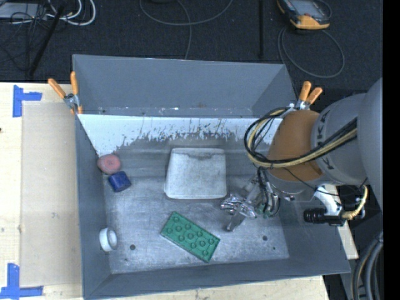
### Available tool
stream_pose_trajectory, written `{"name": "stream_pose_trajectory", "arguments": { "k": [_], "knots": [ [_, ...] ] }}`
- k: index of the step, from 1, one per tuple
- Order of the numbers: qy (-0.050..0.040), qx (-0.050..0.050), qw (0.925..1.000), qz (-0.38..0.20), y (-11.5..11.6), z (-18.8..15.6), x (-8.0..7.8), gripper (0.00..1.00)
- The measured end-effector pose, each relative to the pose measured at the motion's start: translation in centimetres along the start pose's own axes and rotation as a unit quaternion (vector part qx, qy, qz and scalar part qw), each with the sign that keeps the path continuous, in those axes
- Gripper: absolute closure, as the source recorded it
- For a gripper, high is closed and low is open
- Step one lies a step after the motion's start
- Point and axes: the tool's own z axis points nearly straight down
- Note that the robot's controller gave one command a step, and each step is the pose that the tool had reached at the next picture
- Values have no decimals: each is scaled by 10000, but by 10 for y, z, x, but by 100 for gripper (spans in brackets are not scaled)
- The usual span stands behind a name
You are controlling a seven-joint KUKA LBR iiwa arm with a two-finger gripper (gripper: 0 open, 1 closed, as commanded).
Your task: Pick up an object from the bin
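- Gripper (236, 209) sits low in the bin (175, 86), just right of the grey square tray (195, 174); we cannot tell whether it is open or closed.
- Green studded plate (189, 236), below the tray and near the gripper: we judge it light, stiff, and best taken across its thin edges.
- Left of the tray we see a pink disc (109, 163), a blue block (119, 181) and a white cap (108, 239).

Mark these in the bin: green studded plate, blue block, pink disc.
green studded plate (189, 235): camera view, middle of its studded top face.
blue block (119, 181): camera view, middle of its upper face.
pink disc (109, 163): camera view, middle of its round face.
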Motion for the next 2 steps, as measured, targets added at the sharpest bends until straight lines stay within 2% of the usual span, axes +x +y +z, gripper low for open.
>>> {"name": "stream_pose_trajectory", "arguments": {
  "k": [1,2],
  "knots": [
    [-19,-7,10000,-10,1,-2,-1,100],
    [-35,-18,10000,-34,1,-128,-3,100]
  ]
}}
